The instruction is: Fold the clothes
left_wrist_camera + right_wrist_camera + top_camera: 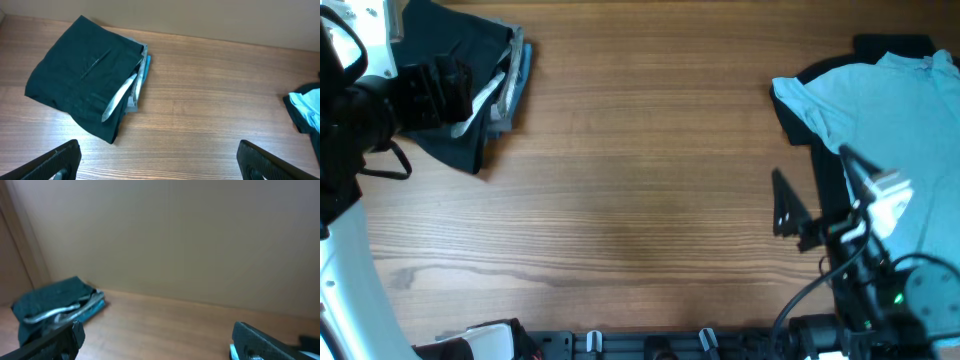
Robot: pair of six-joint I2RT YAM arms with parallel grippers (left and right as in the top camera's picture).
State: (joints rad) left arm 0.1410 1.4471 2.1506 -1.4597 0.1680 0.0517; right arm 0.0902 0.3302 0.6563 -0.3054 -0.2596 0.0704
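The left fingers are spread wide open and hold nothing. The right fingers are open too, and they are empty.

A neat folded pile of dark green and blue cloth lies ahead of the left fingers, a bit to their left side. That pile looks finished, so I think it should be left alone.

The next thing to fold looks like the light blue cotton T-shirt. It lies close to the right fingers, on their outer side, and well away from the left fingers. It rests on top of a black cloth.

To do this step well, the right fingers should go down onto an edge of the blue shirt, like a sleeve or the hem. They should pinch only the blue cloth. If they go too deep, they could grab the black cloth as well, and both would come along.

Then the shirt should be pulled onto the bare part of the brown wooden tabletop that lies between the two sets of fingers. There is plenty of room there.

The left fingers can come over to help. With one edge in each set of fingers, the shirt can be spread flat. A flat shirt makes a tidy fold, and a lumpy one does not.
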